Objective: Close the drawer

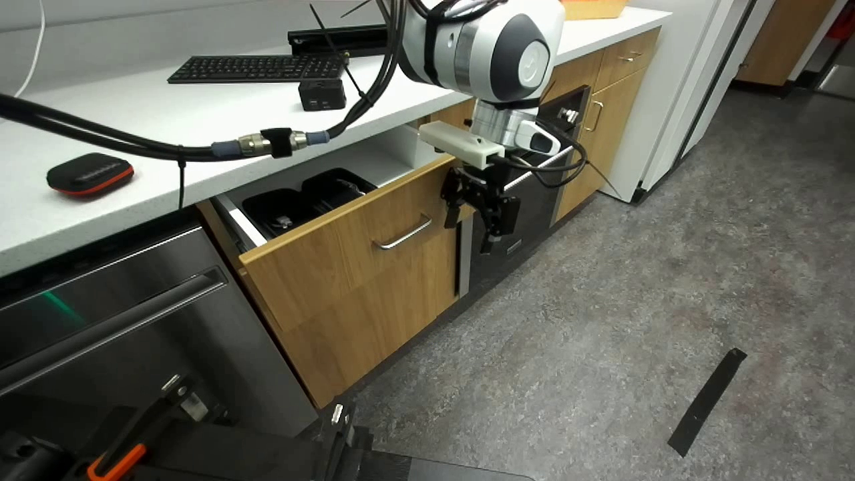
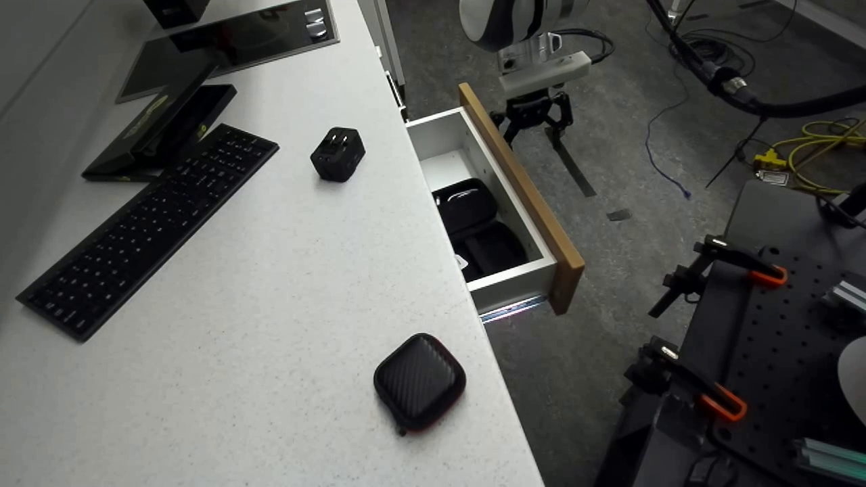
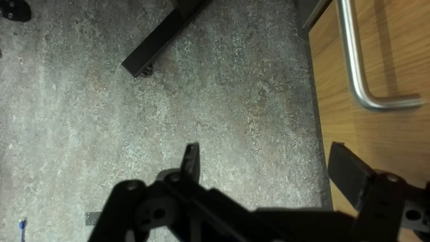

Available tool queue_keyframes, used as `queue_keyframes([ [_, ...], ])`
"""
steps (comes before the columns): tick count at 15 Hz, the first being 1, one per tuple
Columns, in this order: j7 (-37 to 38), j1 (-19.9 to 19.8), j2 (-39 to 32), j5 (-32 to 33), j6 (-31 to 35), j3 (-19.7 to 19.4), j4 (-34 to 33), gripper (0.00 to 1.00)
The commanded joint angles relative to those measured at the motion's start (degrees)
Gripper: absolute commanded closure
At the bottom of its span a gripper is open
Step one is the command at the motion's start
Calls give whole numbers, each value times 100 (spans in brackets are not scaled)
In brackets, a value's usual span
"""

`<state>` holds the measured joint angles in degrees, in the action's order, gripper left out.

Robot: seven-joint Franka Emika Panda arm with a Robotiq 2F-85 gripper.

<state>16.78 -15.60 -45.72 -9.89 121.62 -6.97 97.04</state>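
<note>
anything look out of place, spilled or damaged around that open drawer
The drawer stands pulled out beyond the counter edge. A keyboard shares that counter with a cooktop, which seems an odd spot for one. I see nothing spilled or damaged.

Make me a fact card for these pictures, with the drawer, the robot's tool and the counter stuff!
Drawer: pulled out, wooden front
Inside drawer: black trays
Handle: silver bar, not gripped
Tool: open, near the drawer's front
Tool touching drawer: can't tell
On the white counter: keyboard, black cube, black case
Job: close drawer, not done yet
</note>
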Motion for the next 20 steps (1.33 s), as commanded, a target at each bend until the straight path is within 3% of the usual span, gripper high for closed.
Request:
queue_keyframes([
  [1,-169,127,-388,-287,162,154,-411,0],
  [10,-848,345,-663,-565,722,846,-759,0],
  [20,-1096,495,-786,-630,601,1082,-1019,0],
])
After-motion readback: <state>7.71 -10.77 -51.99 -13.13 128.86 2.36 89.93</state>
